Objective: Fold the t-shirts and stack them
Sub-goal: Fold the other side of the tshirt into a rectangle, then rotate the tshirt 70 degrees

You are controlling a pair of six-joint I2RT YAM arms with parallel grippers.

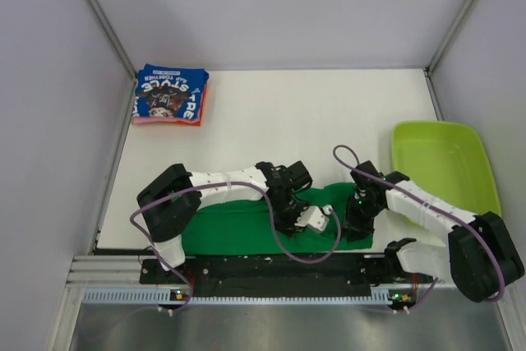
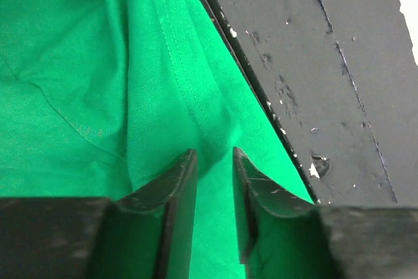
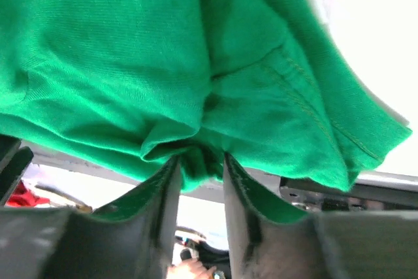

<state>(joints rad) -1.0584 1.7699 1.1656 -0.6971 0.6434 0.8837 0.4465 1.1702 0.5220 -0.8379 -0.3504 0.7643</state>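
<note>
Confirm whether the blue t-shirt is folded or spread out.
Folded: the blue t-shirt lies as a compact rectangle on the orange-pink t-shirt, in the far left corner of the table.

Shirts, 3 tot.: 1x green shirt (image 1: 230, 232), 1x blue shirt (image 1: 170, 92), 1x orange-pink shirt (image 1: 158, 121). Tub (image 1: 444, 162): 1x. Arms, 2x: left arm (image 1: 222, 187), right arm (image 1: 427, 207). Grippers, 2x: left gripper (image 1: 289, 219), right gripper (image 1: 355, 223). Table (image 1: 288, 113): 1x.
</note>
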